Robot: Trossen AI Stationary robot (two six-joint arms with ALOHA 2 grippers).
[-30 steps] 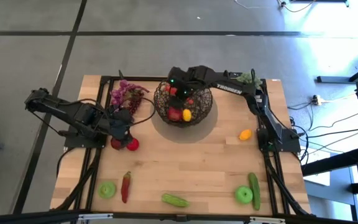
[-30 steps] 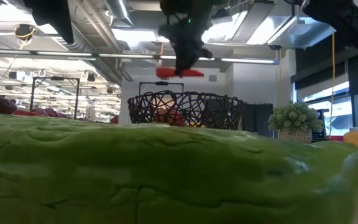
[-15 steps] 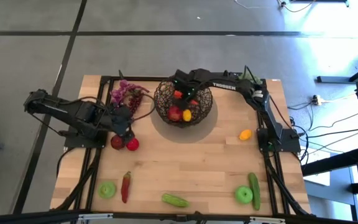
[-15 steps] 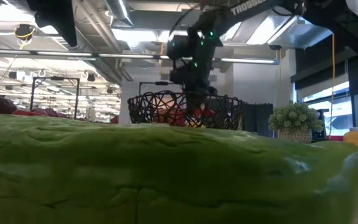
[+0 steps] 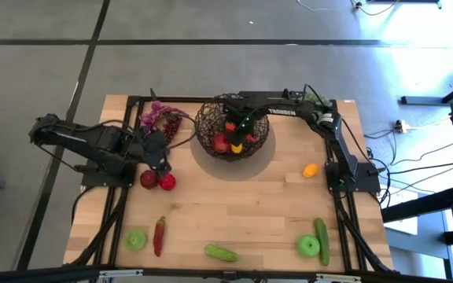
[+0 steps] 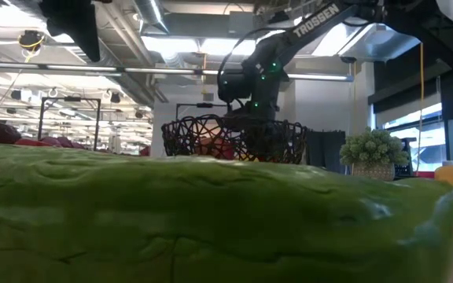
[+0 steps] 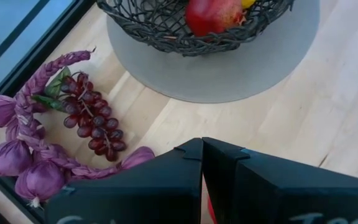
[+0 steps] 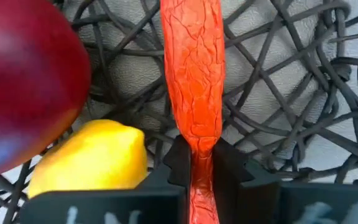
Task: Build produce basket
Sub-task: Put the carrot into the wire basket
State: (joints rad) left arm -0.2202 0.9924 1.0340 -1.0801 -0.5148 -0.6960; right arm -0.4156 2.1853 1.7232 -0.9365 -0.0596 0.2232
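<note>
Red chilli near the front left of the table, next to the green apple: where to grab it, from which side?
Grip the red chilli across its narrow body near mid-length, coming straight down from above. It lies flat on the table, long axis running roughly front to back, so the jaws should close across its width. The green apple sits close on one side, so keep clear of it.

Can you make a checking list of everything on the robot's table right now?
Surface: wooden table, grey round mat under the basket.
Job's things: basket holds a red apple and lemon; grapes, two red apples, chilli, cucumbers and green apples outside.
Clutter: purple garlic braid.
Grippers: right gripper in the basket, shut on an orange carrot; left gripper shut, empty, near the grapes.
Cables: along the right arm.
Surroundings: grey floor.
</note>
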